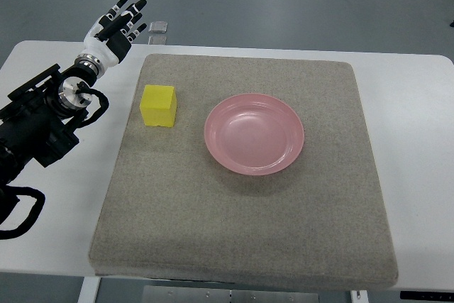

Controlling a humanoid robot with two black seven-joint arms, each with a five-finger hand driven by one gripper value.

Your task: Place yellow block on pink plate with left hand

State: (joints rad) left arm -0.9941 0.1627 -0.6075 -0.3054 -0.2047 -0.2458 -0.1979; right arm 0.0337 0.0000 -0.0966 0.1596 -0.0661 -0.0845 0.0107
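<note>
Left arm (42,122) blk w/ looped cables, silver wrist joint; left hand (113,28) white, blk fingers.

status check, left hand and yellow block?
Left hand open, empty, past the mat's far-left corner. Yellow block on grey mat, left of pink plate, not touching it. Plate empty, path clear. Right arm out of view.

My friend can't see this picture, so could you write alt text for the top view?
A yellow block sits on a grey mat beside an empty pink plate, apart from it. The robot's left hand, fingers spread, hovers beyond the mat's far left corner over a white table.
</note>
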